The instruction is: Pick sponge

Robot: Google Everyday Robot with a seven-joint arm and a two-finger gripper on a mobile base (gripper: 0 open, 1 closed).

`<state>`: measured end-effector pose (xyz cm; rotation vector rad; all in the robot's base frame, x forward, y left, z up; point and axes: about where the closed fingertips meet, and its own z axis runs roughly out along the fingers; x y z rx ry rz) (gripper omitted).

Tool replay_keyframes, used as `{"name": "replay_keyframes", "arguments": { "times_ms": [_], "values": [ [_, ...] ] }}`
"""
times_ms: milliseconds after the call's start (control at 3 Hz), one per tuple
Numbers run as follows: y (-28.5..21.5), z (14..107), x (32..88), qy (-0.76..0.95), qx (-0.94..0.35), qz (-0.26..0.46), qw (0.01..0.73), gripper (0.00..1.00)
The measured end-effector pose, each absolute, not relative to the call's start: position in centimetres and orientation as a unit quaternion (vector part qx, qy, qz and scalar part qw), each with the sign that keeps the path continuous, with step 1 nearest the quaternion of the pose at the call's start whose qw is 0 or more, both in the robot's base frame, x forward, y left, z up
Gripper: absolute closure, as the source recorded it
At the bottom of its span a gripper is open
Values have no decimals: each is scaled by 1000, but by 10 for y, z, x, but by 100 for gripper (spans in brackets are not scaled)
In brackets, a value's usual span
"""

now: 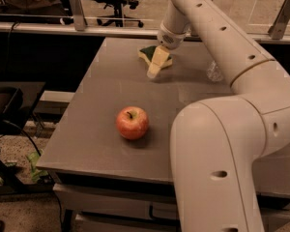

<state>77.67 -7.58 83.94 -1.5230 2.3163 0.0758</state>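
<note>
The sponge [147, 53], dark green on top with pale yellow foam below, lies on the grey table [92, 110] at its far middle. My gripper [153, 69] hangs from the white arm and points down and to the left. It sits just in front of the sponge and covers the sponge's right part, with its tip close to the table top. Whether it touches the sponge does not show.
A red apple [132, 123] stands in the middle of the table, nearer the front. A clear plastic bottle [213, 72] lies at the far right, mostly behind my arm. My arm's large white body fills the right side. Office chairs and a rail stand behind the table.
</note>
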Motion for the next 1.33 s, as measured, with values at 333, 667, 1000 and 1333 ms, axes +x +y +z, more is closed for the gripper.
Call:
{"name": "replay_keyframes", "arguments": {
  "times_ms": [333, 667, 1000, 1333],
  "values": [
    [-73, 833, 782, 824, -538, 34, 177, 16],
    [-66, 837, 782, 819, -545, 43, 177, 47],
    [-59, 848, 778, 810, -554, 48, 183, 71],
    [-47, 865, 768, 795, -573, 57, 191, 94]
  ]
}}
